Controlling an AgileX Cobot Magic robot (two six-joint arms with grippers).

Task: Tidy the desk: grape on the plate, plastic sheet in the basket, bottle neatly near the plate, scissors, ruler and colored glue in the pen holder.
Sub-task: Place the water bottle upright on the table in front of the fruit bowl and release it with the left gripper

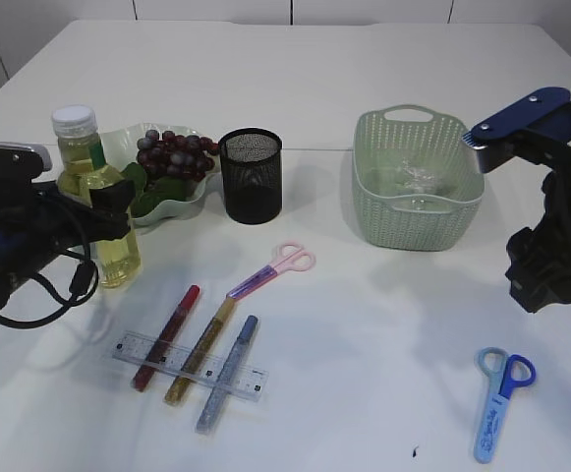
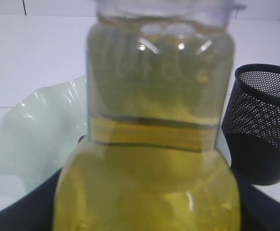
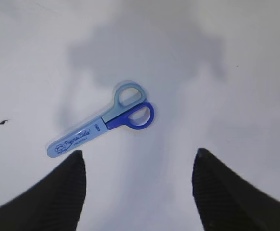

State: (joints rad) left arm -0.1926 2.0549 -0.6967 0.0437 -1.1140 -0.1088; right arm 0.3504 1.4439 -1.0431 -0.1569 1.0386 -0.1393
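A bottle (image 1: 96, 197) of yellow liquid stands left of the white plate (image 1: 193, 200) that holds the grape bunch (image 1: 175, 155). My left gripper (image 1: 108, 211) is shut on the bottle, which fills the left wrist view (image 2: 159, 120). The black mesh pen holder (image 1: 252, 177) stands right of the plate. The clear plastic sheet (image 1: 415, 179) lies in the green basket (image 1: 366, 172). Pink scissors (image 1: 275, 267), three glue sticks (image 1: 199, 351) and a clear ruler (image 1: 256, 380) lie at the front. My right gripper (image 3: 139, 192) is open above blue scissors (image 3: 101, 122).
The plate (image 2: 33, 134) and pen holder (image 2: 262, 134) show behind the bottle in the left wrist view. The blue scissors (image 1: 501, 389) lie at the front right, near the table's front edge. The glue sticks lie across the ruler.
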